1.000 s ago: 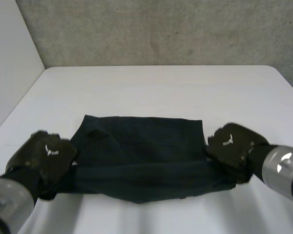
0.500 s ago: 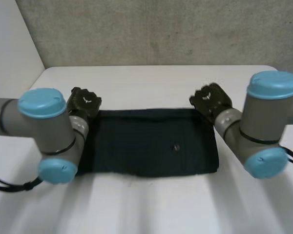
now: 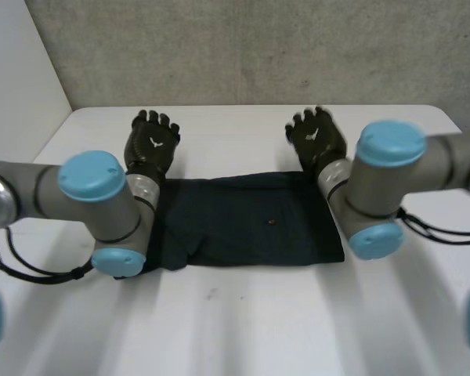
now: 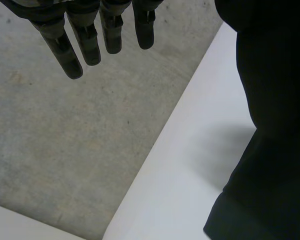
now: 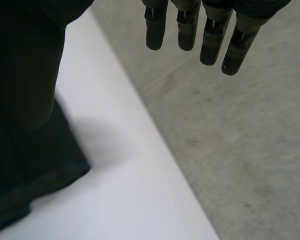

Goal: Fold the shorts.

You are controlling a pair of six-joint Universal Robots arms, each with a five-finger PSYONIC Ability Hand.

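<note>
The dark shorts (image 3: 243, 223) lie folded into a flat rectangle in the middle of the white table (image 3: 243, 321). My left hand (image 3: 152, 146) hovers just beyond the cloth's far left corner, fingers straight and holding nothing. My right hand (image 3: 316, 139) hovers beyond the far right corner, fingers likewise straight and empty. In the left wrist view the straight fingers (image 4: 90, 40) point away past the table edge, with the shorts (image 4: 270, 150) beside the palm. The right wrist view shows straight fingers (image 5: 210, 42) and the shorts' corner (image 5: 25, 150) on the table.
A small light speck (image 3: 272, 222) sits on the cloth's middle. The table's far edge (image 3: 243, 107) meets a grey wall just beyond both hands. Bare table lies in front of the shorts.
Both hands carried the near edge of the shorts to the far side, folding the cloth in half. They then let go, straightened their fingers and moved past the far corners.
</note>
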